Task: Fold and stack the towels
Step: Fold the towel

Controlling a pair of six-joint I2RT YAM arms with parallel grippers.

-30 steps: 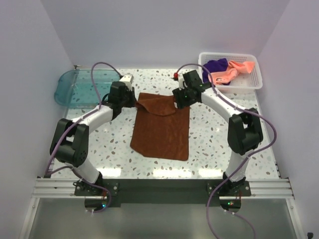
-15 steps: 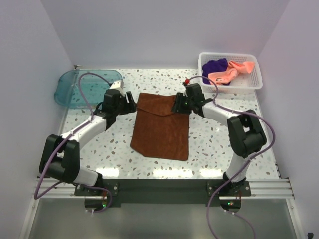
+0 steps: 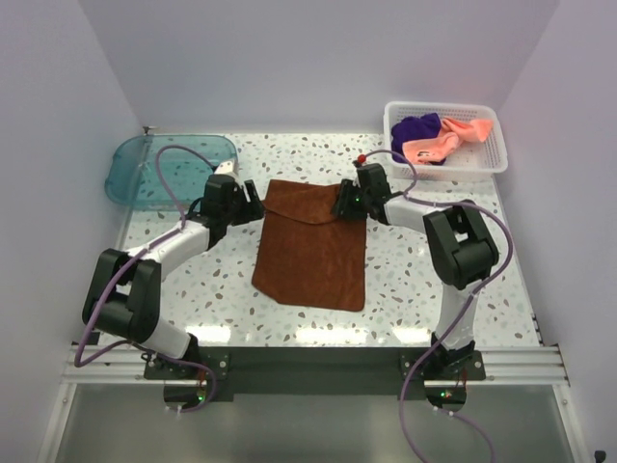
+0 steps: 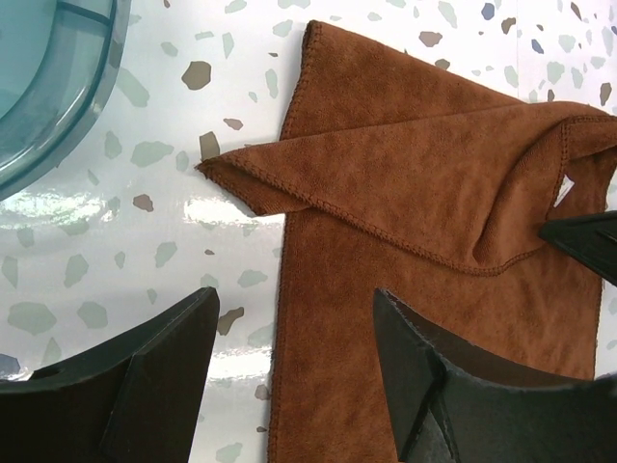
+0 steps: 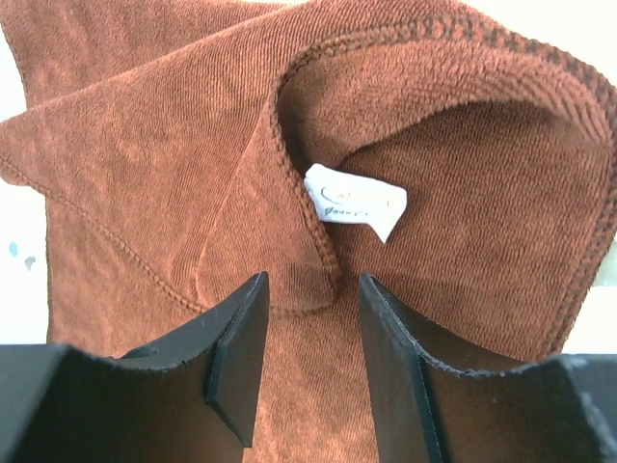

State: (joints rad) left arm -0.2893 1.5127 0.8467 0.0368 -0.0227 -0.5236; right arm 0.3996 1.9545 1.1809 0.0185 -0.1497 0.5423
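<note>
Top external view: the brown towel (image 3: 313, 256) lies spread on the middle of the worktop (image 3: 415, 280), its long side running away from the arms. Its far edge is turned back over itself in a loose flap. The left tool (image 3: 249, 204) sits low at the far left corner of the towel, and the right tool (image 3: 344, 203) at the far right corner.

From the left wrist, the left tool (image 4: 294, 357) stands wide open and has hold of nothing. One finger is over bare worktop, the other over cloth, and the towel's left edge runs between them. The flap's pointed corner sticks out past that edge onto the worktop.

From the right wrist, the right tool (image 5: 313, 289) is partly open. Its fingers stand either side of the hem where the flap curls up, and I see no cloth pinched between them. A white label (image 5: 355, 203) shows inside the curl.

The pink towel (image 3: 439, 143) and purple towel (image 3: 416, 126) lie bunched together in the basket (image 3: 472, 172) at the far right. The tray (image 3: 145, 174) sits at the far left.
</note>
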